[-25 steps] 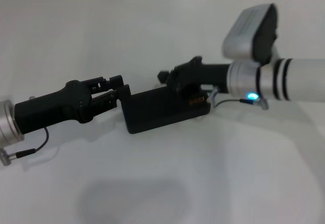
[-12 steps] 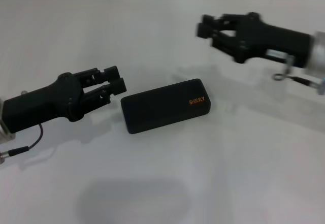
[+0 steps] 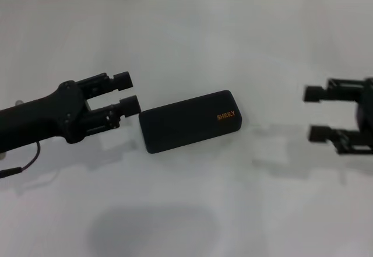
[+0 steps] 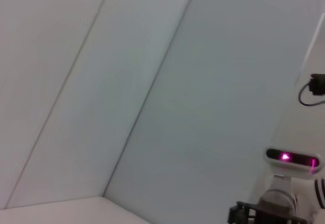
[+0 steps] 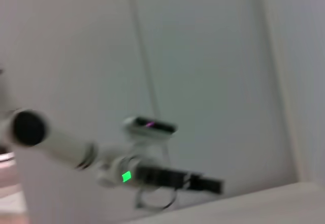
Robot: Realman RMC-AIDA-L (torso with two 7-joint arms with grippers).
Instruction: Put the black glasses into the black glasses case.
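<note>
White table [image 3: 186, 210], black glasses case [image 3: 190, 121] crosswise, tilted.

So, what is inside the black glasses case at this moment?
That cannot be seen: the black glasses case lies shut on the white table, its lid covering the inside. No glasses show anywhere. The left gripper and right gripper are both open, apart from it.

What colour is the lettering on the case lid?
Orange, on the black glasses case, clearest in the head view.
</note>
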